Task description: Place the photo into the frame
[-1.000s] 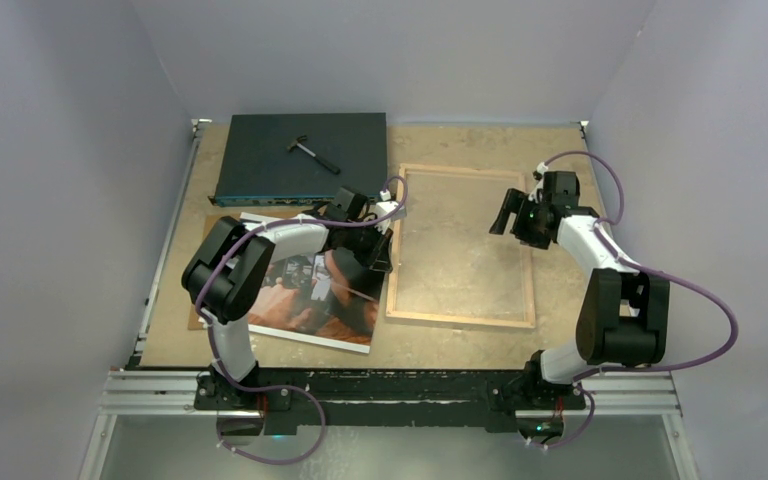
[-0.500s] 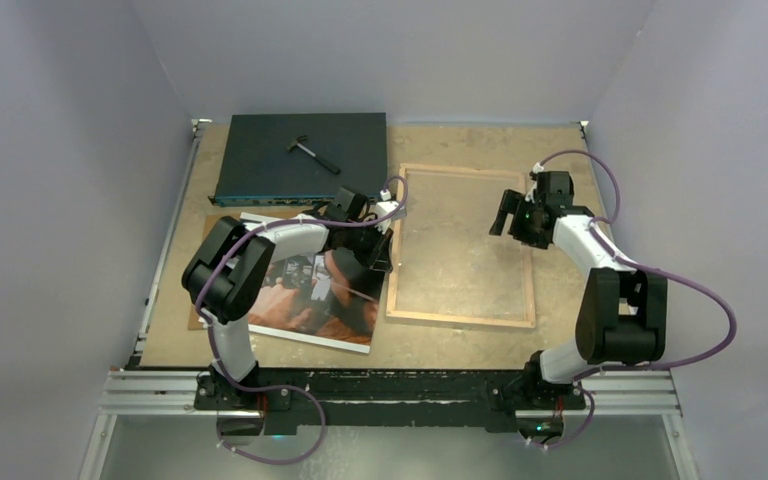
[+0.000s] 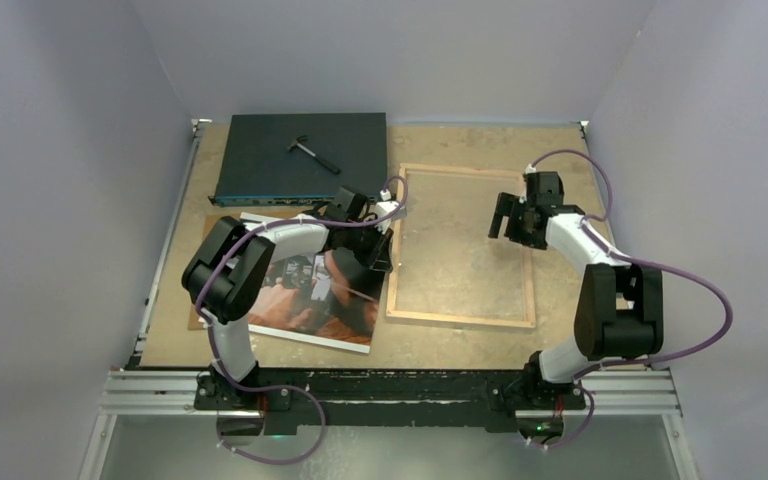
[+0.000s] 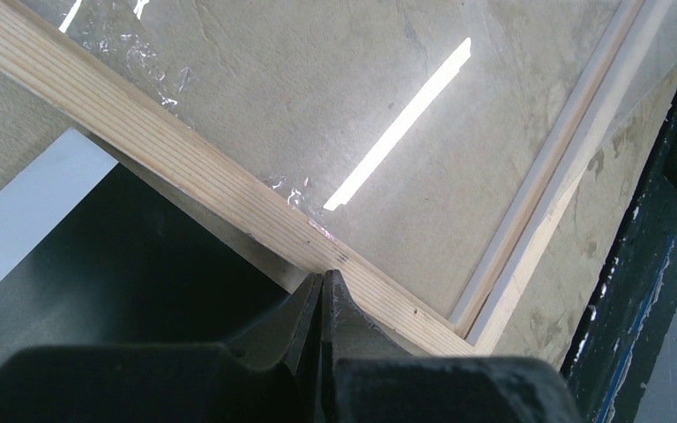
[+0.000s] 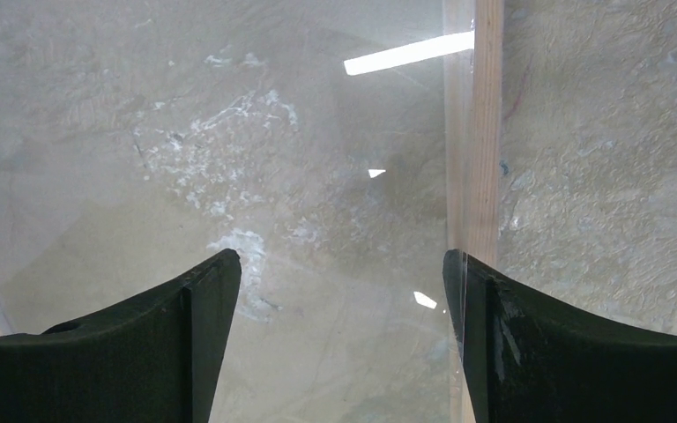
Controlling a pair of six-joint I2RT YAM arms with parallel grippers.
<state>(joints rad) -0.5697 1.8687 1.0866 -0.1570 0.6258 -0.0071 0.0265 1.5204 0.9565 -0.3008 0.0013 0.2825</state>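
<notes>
The photo [image 3: 305, 300] lies face up at the left on a brown backing board [image 3: 200, 318]. The frame [image 3: 460, 320] lies flat to its right, wood rim up, with a clear pane inside. My left gripper [image 3: 378, 258] is at the photo's right edge, beside the frame's left rail. In the left wrist view its jaws [image 4: 323, 280] are shut where the dark photo [image 4: 141, 256] edge meets the wood rail [image 4: 185, 167]. My right gripper [image 3: 501, 216] is open and empty above the pane. In the right wrist view [image 5: 339, 282] its right finger is over the frame's right rail [image 5: 476, 106].
A dark flat box [image 3: 260, 160] lies at the back left with a small hammer [image 3: 312, 152] on it. Grey walls close in the table on three sides. Purple cables loop from both arms.
My right gripper has turned a little and come down slightly, still over the same spot of the frame. The left arm and the photo have not moved.
</notes>
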